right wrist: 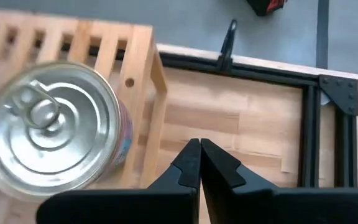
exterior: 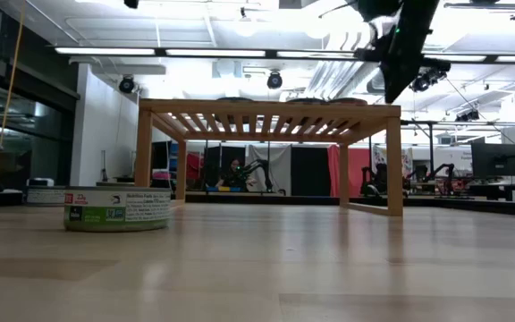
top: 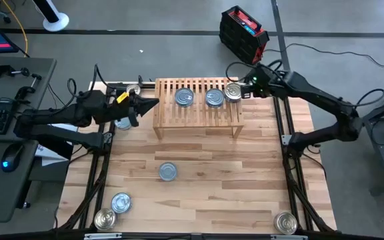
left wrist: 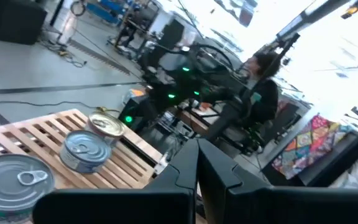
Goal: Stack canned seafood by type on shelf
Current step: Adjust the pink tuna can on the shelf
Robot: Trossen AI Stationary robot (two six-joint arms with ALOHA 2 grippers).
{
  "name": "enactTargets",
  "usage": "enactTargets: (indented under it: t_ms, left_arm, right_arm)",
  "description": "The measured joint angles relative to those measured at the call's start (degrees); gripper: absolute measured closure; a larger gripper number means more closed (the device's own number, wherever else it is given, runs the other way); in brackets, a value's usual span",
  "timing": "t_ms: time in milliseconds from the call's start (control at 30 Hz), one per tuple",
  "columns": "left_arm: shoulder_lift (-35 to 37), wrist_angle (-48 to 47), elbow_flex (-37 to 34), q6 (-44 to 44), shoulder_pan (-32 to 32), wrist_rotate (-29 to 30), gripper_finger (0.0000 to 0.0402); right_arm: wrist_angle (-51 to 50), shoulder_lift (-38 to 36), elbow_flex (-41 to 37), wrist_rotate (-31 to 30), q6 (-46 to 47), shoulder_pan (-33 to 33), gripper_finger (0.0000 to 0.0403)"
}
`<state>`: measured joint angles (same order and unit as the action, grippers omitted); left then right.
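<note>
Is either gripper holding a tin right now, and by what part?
No. The right gripper is shut and empty beside the silver tin on the shelf; the left gripper is shut, empty too.

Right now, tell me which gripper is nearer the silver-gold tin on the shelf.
Right. The right gripper hangs shut just beside the silver-gold tin at the shelf's right end; the left gripper sits off the shelf's opposite end.

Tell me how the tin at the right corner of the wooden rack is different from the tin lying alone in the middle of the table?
The corner tin has a silver-gold lid; the middle tin has a bluish-silver lid. The corner tin sits up on the shelf, at its far right corner, while the middle tin rests on the table in front of the shelf. Both are small, flat, round and lie lid up.
</note>
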<state>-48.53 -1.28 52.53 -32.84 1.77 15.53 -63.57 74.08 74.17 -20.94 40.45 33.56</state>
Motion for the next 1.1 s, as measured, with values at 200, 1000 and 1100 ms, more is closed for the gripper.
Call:
enactTargets:
  t_ms: [200,1000,1100]
  left_arm:
    - [-0.62,-0.12,-0.02,-0.65,-1.63,0.06,0.0402]
    - [-0.59,1.11,-0.02,-3.39,-1.61,1.16,0.0402]
    - [-0.39,0.79,-0.02,-3.15,-1.61,1.10,0.0401]
  right_arm:
    - [6.31,4.47,0.00,5.14,-5.28,3.65,0.0403]
    - [7.79,7.15,0.00,9.00,-6.02,-2.64,0.0403]
    - [4.09,6.60,0.00,8.63,-6.13,-2.83,0.0403]
